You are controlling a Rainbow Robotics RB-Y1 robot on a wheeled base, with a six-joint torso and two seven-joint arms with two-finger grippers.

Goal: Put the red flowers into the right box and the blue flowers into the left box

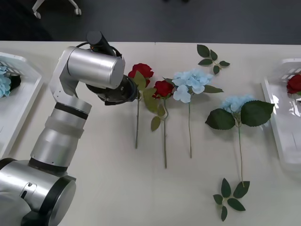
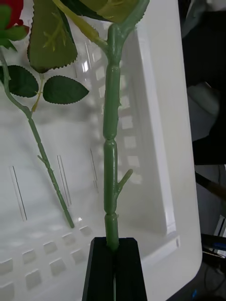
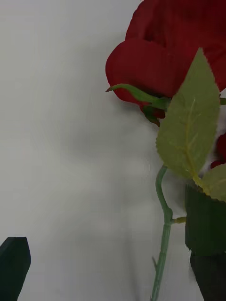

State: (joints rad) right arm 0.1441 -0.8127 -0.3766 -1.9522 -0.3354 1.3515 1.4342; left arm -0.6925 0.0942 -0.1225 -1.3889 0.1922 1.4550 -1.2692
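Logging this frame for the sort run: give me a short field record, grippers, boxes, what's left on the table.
left gripper: open, over the table at a red rose
right gripper: shut on a rose stem above the right box
right box contents: one red rose lying inside
left box: blue flower inside
on table: two red roses, two blue flowers, two leaf sprigs

two red flowers (image 1: 151, 80) and two blue flowers (image 1: 214, 92) on table
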